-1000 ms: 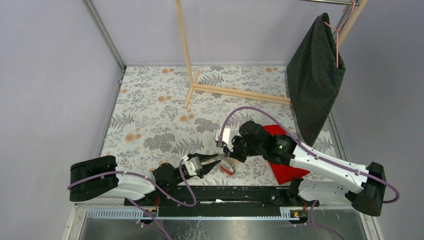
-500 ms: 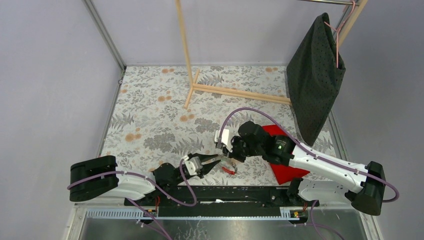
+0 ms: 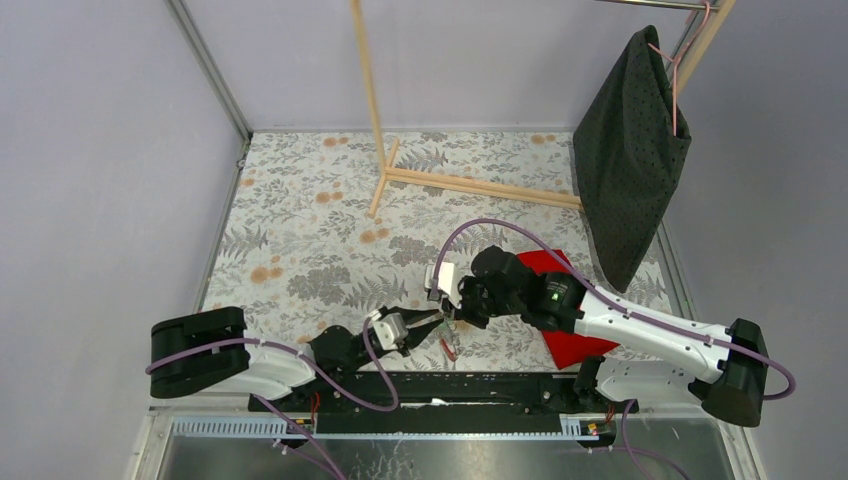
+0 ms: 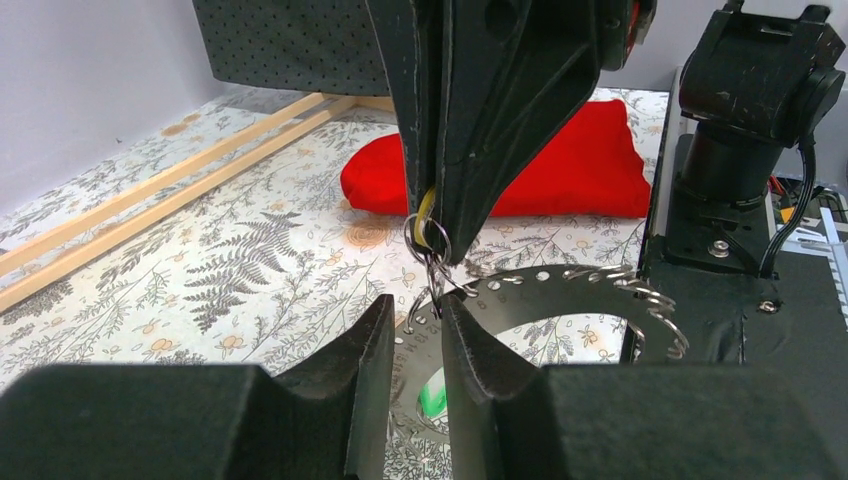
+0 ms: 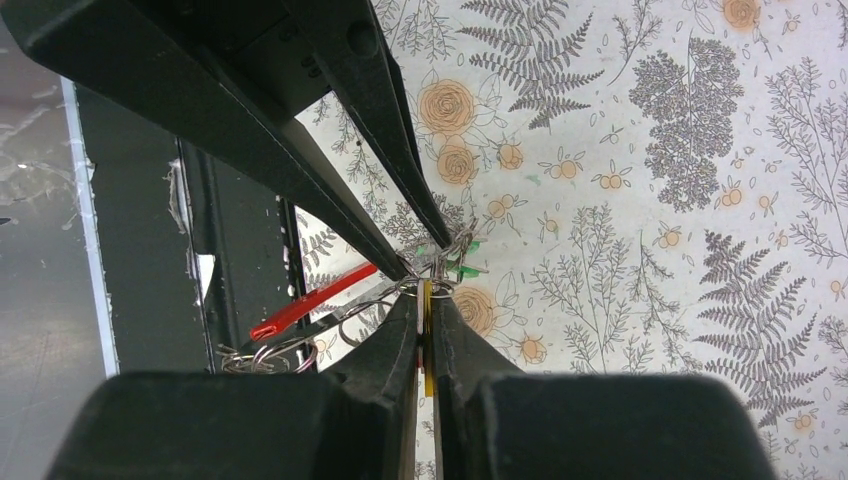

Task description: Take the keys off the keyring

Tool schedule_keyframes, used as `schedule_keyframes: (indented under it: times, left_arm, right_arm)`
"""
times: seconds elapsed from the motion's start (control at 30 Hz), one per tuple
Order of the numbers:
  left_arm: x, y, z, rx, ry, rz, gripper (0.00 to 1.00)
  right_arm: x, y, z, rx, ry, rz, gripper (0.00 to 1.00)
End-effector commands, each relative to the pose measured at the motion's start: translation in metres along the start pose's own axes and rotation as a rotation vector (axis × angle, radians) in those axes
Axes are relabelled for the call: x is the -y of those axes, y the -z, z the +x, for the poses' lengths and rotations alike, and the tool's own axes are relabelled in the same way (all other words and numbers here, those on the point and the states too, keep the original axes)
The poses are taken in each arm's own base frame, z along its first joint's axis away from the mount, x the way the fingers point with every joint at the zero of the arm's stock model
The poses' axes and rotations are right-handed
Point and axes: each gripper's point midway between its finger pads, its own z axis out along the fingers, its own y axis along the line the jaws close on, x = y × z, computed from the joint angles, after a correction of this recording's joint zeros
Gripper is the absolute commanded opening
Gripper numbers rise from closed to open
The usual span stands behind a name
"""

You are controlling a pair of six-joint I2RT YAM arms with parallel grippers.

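Tablecloth with a fern-and-flower print covers your table point(image 3: 300, 250). At its far right a dark garment point(image 3: 630, 160) hangs on a hanger, and a wooden rack point(image 3: 470, 183) stands along the far side. Both are well apart from the work. A red cloth point(image 3: 572, 348) lies under your right arm, near the action but not touching the metal. Both arms meet low at the near edge, tip to tip, so each wrist camera is partly blocked by the other arm's black fingers. Your left gripper point(image 4: 415, 340) is drawn in to a thin slot, and the rim of the keyring point(image 4: 590, 285) and a small wire loop sit in that slot. The keyring is a flat silver band with small loops along its edge. It lies low over the table just beside the black base plate, with a green patch point(image 4: 432, 395) showing inside it. Your right gripper point(image 5: 424, 320) comes down from above and is clamped flat on the yellow key point(image 4: 426, 212), which hangs in the wire tangle directly over the left fingertips. A red key point(image 5: 312, 300) juts out to one side of that tangle, near the table's edge.
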Motion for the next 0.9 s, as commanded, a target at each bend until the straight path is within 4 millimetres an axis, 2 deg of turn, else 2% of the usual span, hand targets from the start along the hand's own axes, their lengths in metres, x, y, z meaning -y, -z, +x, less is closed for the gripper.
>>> schedule_keyframes:
  times: [0.0, 0.5, 0.63, 0.8, 0.87]
  left_arm:
    - [-0.002, -0.010, -0.032, 0.114, 0.017, -0.012, 0.26]
    - [0.005, -0.014, -0.025, 0.092, 0.009, 0.023, 0.21]
    - [0.006, -0.017, -0.022, 0.074, -0.001, 0.031, 0.15]
    - [0.011, -0.021, -0.017, 0.041, 0.003, 0.056, 0.00]
    - [0.013, -0.021, -0.015, 0.026, 0.005, 0.064, 0.00]
  right_arm:
    - [0.003, 0.002, -0.020, 0.050, 0.004, 0.024, 0.00]
    - [-0.001, -0.001, -0.016, 0.039, 0.000, 0.012, 0.00]
    - [-0.004, -0.003, -0.012, 0.031, -0.006, 0.003, 0.00]
    - [-0.006, -0.003, -0.010, 0.028, -0.011, -0.002, 0.00]
    - [-0.005, -0.003, -0.009, 0.025, -0.013, 0.006, 0.00]
